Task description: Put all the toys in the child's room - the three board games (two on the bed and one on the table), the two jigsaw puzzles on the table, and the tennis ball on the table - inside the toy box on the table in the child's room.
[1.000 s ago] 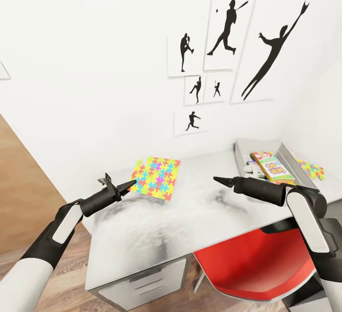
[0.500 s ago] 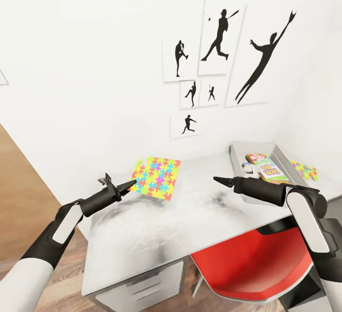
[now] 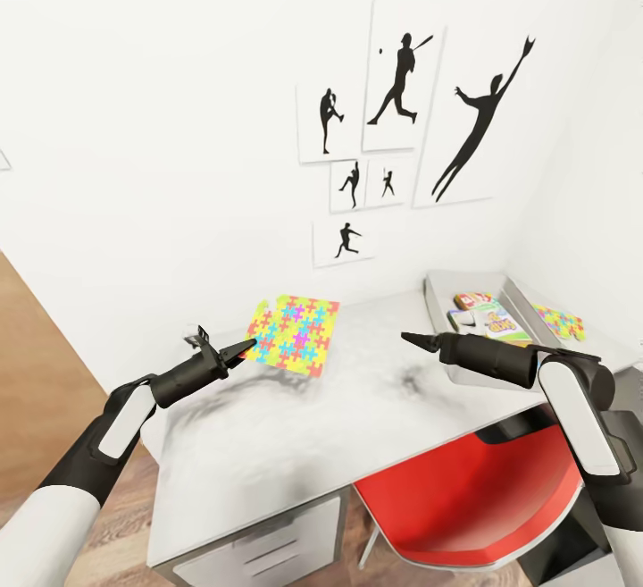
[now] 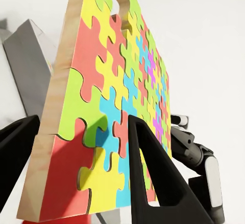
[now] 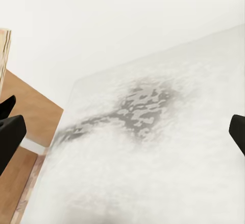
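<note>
In the head view the whole picture has slid since a second ago, so the camera has moved, and the left gripper (image 3: 243, 348) pinches the corner of a jigsaw puzzle (image 3: 295, 333) just as before, held up over the pale grey table (image 3: 295, 426). The right gripper (image 3: 413, 338) is open, and the toy box (image 3: 442, 288) with game boxes (image 3: 487, 314) sits far right near the black wall pictures (image 3: 402, 113) above a red chair (image 3: 482, 498); another puzzle (image 3: 558, 319) lies beside it. In the left wrist view the fingers (image 4: 153, 183) squeeze the puzzle's edge, and in the right wrist view the fingers (image 5: 7, 132) look spread over the table.
</note>
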You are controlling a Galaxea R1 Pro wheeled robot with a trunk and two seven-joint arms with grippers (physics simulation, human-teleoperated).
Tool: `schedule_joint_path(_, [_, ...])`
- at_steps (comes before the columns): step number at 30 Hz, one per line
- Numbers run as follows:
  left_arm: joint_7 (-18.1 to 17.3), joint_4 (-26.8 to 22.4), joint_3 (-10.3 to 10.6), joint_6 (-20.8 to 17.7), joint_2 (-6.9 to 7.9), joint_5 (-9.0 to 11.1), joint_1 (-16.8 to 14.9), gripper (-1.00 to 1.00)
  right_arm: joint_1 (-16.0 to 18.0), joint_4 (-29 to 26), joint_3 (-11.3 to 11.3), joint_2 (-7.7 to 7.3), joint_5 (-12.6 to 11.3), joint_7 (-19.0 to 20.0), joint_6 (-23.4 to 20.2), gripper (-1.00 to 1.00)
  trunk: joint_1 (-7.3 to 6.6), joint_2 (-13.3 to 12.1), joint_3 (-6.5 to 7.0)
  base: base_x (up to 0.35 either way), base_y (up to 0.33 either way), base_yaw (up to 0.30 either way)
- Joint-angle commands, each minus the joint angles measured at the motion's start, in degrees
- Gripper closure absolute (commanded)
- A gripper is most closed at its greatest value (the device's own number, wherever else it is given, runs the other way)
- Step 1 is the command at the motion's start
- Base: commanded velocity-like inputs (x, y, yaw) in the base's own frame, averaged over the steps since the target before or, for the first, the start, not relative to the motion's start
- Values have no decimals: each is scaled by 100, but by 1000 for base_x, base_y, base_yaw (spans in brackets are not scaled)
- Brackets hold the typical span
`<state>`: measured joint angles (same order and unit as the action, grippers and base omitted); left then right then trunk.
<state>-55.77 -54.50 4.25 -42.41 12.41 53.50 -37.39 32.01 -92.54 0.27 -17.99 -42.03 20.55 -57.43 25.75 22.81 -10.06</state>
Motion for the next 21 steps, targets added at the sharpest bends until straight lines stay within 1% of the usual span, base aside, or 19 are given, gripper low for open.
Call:
schedule_joint_path(1, [8,1,13,-31,6,38,-5,100,7,-1,3,-3,46,45,-14,-100,4,11,-2,0,0,-70])
schedule_joint_path(21, [5,6,13,-5,11,38,-5,100,6,-1,13,-1,46,46,-6,-100,4,11,189,0,0,-70])
